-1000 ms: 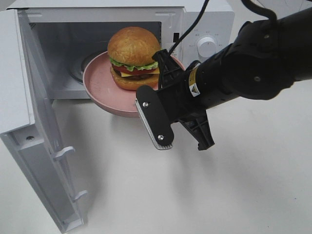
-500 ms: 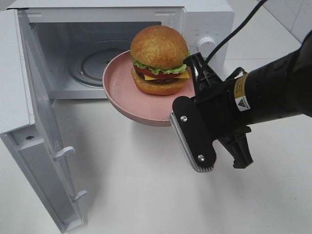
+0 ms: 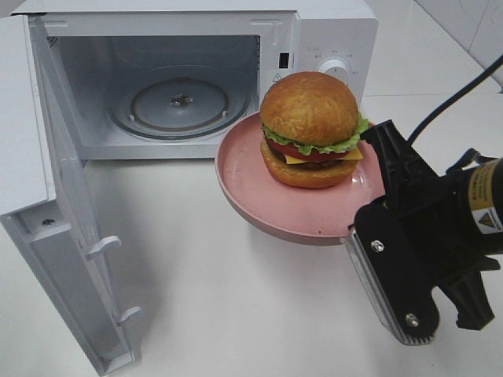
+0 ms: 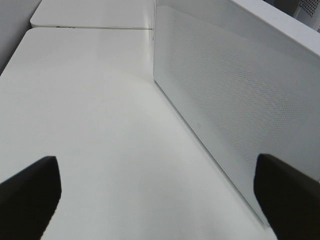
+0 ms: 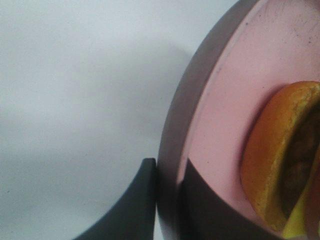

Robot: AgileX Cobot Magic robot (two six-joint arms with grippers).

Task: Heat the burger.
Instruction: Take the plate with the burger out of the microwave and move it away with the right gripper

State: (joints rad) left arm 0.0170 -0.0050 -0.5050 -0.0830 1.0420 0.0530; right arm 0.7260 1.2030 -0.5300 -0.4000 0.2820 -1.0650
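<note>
Pulled back out of the microwave (image 3: 189,78) since the earlier frames, the pink plate (image 3: 267,200) with the burger (image 3: 312,129) now hangs over the white counter (image 3: 220,298), in front of the microwave's control panel and to the right of the open cavity. Inside the cavity the glass turntable (image 3: 177,106) lies bare, and the door (image 3: 47,196) stands swung wide on the left. The burger sits upright near the middle of the plate, with lettuce, tomato and cheese showing under the bun. The right claw (image 5: 167,200) is clamped on the plate's rim, one finger under the rim and the other on its inner face. The left claw (image 4: 155,200) is spread wide with nothing between its fingers, high over the counter beside a perforated white wall of the microwave.
</note>
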